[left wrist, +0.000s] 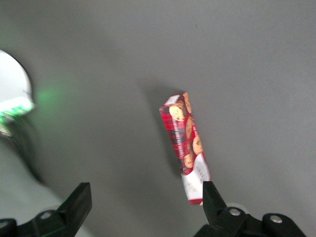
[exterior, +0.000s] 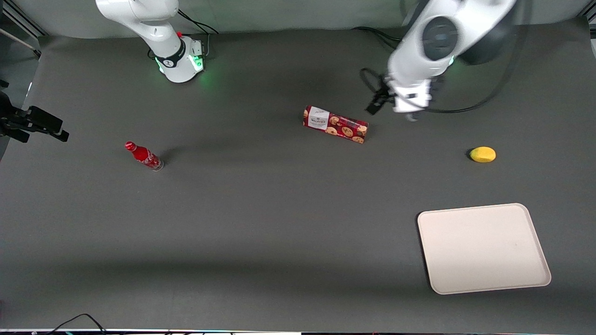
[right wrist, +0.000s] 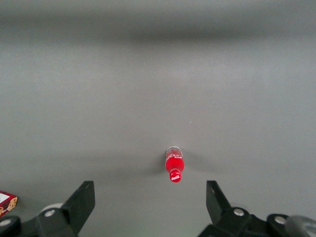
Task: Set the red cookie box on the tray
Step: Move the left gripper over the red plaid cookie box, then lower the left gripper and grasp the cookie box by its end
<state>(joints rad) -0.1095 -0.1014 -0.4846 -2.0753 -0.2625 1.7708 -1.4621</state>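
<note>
The red cookie box (exterior: pixel 335 124) lies flat on the dark table near its middle, its white label end pointing toward the parked arm. In the left wrist view the red cookie box (left wrist: pixel 185 148) lies apart from my fingers, its label end close to one black fingertip (left wrist: pixel 211 197). My gripper (exterior: pixel 410 115) hangs above the table beside the box's cookie end, toward the working arm's end. The gripper (left wrist: pixel 145 205) is open, with only bare table between its fingers. The cream-white tray (exterior: pixel 484 249) lies much nearer the front camera and holds nothing.
A yellow lemon (exterior: pixel 483 154) lies between the gripper and the tray, toward the working arm's end. A small red soda bottle (exterior: pixel 144 156) stands toward the parked arm's end. The parked arm's black gripper juts in at that table edge.
</note>
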